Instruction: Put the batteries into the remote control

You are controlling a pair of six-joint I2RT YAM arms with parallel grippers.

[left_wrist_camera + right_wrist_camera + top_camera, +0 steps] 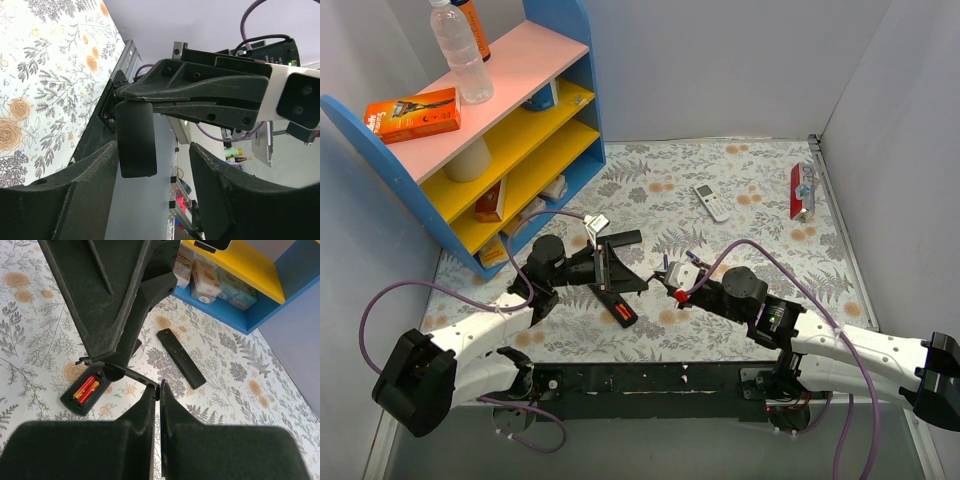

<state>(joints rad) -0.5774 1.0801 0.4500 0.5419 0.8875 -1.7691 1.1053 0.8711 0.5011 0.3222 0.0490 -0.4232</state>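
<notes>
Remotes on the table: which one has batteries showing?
The black remote lying farthest from the blue shelf: red batteries show in its open end. The other black remote and the white remote show none.

Blue shelf (592, 100) — water bottle (460, 55), orange box (413, 113)

The top view looks down from high behind the arms, the blue shelf unit with yellow boards (535, 60) at its upper left. The right wrist view, low and close, faces this shelf; the left wrist view faces away. All share the flowered tablecloth (750, 200)
</notes>
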